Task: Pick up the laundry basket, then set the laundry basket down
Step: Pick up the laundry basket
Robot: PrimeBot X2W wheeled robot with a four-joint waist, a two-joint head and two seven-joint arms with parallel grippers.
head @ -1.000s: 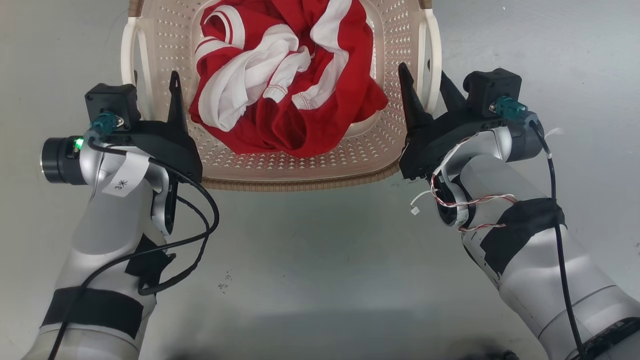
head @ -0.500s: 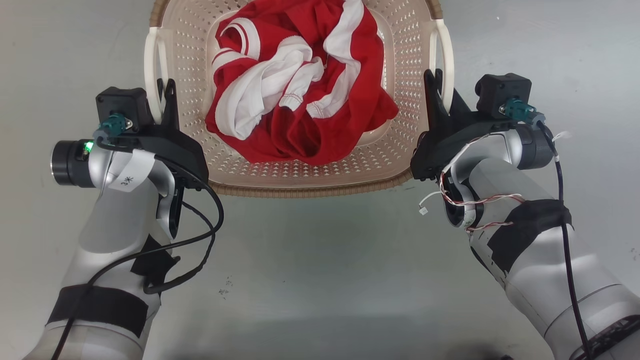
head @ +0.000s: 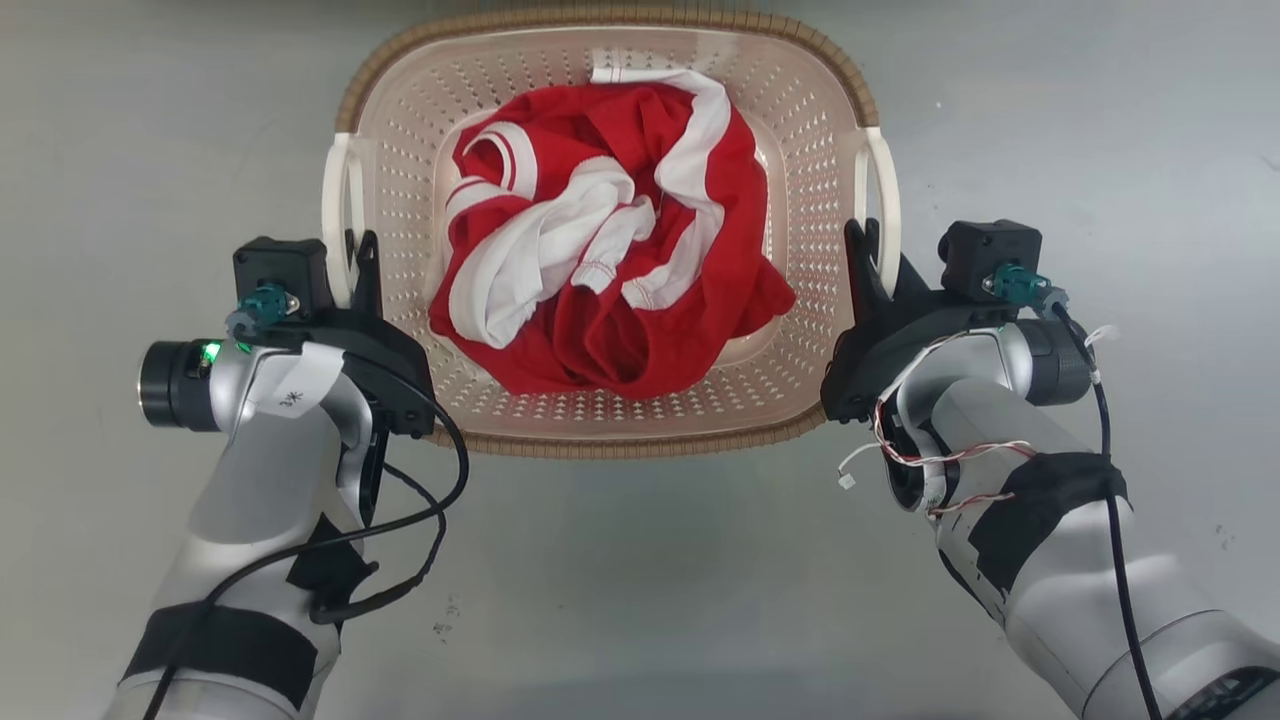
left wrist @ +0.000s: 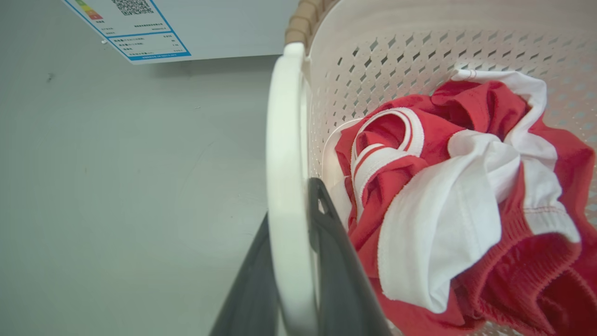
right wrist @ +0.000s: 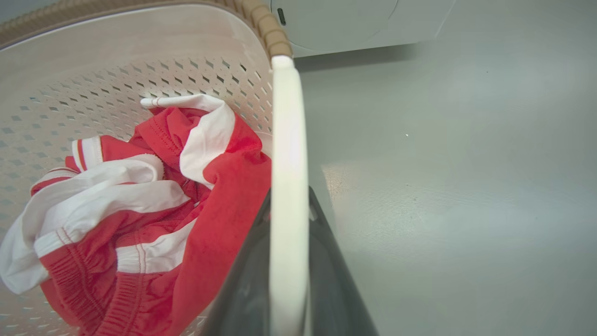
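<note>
Nearest the head camera, the 2 pale forearms, left (head: 265, 500) and right (head: 1080, 570), reach forward over the grey floor (head: 640, 590) and spread apart to match the basket's width.

Next, the left gripper (head: 358, 250) and right gripper (head: 872, 250) sit at the basket's 2 sides, pointing away from the robot. In the left wrist view the left gripper (left wrist: 289, 200) has its fingers (left wrist: 340, 275) closed to a narrow gap on the left handle (left wrist: 284, 154), 1 finger outside the white bar and 1 inside. The right wrist view mirrors this: the right gripper (right wrist: 289, 193) has its fingers (right wrist: 240, 289) pinched on the right handle (right wrist: 288, 140). Each hold is at the near end of its handle. I judge that matched holds on both sides are meant to keep the load level, though gripping so near the robot may let the far end sag.

The basket (head: 620, 447) lies between the grippers, directly ahead of the robot, with its brown rim squared to the view. I cannot tell whether it rests on the floor or hangs just above it. A red and white garment (head: 600, 300) is bunched in the bottom, well below the rim, so it is unlikely to spill.

Farthest off, past the far rim, a white washer (right wrist: 354, 23) stands on the floor, with a printed label (left wrist: 135, 28) on its front.
</note>
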